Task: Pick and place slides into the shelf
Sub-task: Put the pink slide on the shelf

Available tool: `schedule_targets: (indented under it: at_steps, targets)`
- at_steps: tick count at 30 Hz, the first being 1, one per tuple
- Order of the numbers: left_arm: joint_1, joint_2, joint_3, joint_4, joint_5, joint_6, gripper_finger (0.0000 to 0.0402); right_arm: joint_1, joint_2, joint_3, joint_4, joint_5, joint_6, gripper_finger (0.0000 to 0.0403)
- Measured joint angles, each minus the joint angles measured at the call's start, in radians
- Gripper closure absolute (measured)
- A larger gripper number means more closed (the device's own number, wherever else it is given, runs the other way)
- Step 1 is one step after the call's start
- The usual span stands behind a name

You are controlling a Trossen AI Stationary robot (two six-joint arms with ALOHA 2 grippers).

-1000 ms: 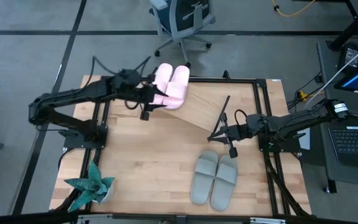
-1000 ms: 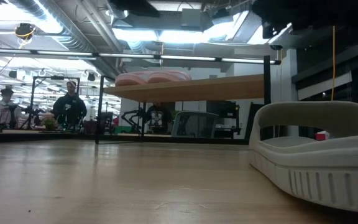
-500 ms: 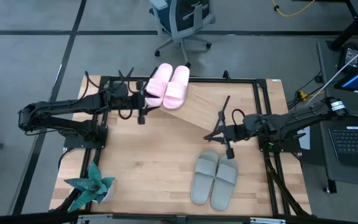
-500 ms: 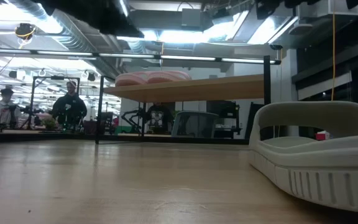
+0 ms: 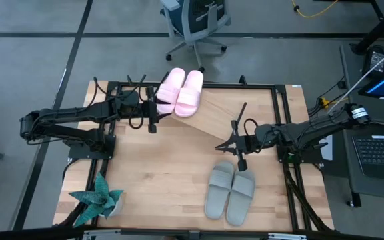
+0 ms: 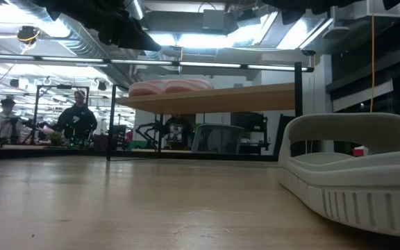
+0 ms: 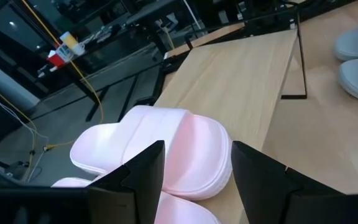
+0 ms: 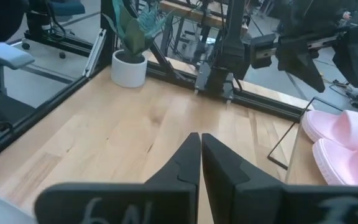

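- A potted plant (image 5: pixel 97 199) stands at the near-left corner of the wooden surface (image 5: pixel 152 173), well apart from both arms.
- The left gripper (image 5: pixel 153 115) hovers with its jaws apart and holding nothing, just beside the pale pink pair of slides (image 5: pixel 181 92); in the left wrist view the nearer pink slide (image 7: pixel 166 152) lies right ahead of the two dark fingers (image 7: pixel 143 175).
- The pink pair sits side by side at the left end of the shelf (image 5: pixel 215 115), a slanted light wood board on a thin black frame, between the two grippers.
- The right gripper (image 5: pixel 234 145) hangs with its jaws pressed together and empty, at the shelf's front edge and just above the grey-green pair of slides (image 5: pixel 231 191).
- The grey-green pair lies side by side on the surface, just in front of the right jaws; one sandal (image 6: pixel 356 173) fills the low view's right side.
- People (image 6: pixel 75 121) show in the room beyond the surface.
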Motion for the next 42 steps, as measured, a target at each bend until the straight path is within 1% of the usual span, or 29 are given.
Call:
schedule_targets:
  at_steps: [5,8,17,20,27,30,35,38,42]
  targets:
    - [-0.001,0.023,0.0,0.031,-0.002,0.027,0.0224,-0.002,0.0,0.0,-0.004,0.0,-0.004,0.0384]
    - [-0.008,0.062,0.0,0.09,-0.023,0.065,0.0224,-0.002,0.0,0.0,-0.005,0.0,-0.031,0.0384]
    - [-0.079,0.214,0.0,0.198,-0.288,0.287,0.0224,-0.002,0.0,0.0,-0.006,0.0,-0.048,0.0384]
    - [-0.087,0.251,0.0,0.239,-0.344,0.325,0.0224,-0.002,0.0,0.0,-0.006,0.0,-0.049,0.0384]
    - [-0.087,0.294,0.026,0.255,-0.353,0.365,0.0224,-0.002,0.0,0.0,-0.007,0.0,-0.051,0.0384]
    - [-0.086,0.297,0.046,0.255,-0.368,0.374,0.0224,-0.002,0.0,-0.001,-0.008,0.0,-0.051,0.0384]
    - [-0.088,0.3,0.058,0.252,-0.366,0.374,0.0224,-0.002,0.0,-0.001,-0.009,-0.001,-0.049,0.0384]
    - [-0.102,0.3,0.059,0.226,-0.345,0.373,0.0224,-0.002,0.0,-0.001,-0.01,-0.001,-0.049,0.0384]
    - [-0.144,0.3,0.059,0.177,-0.349,0.366,0.0224,-0.002,0.0,-0.001,-0.013,-0.001,-0.048,0.0384]
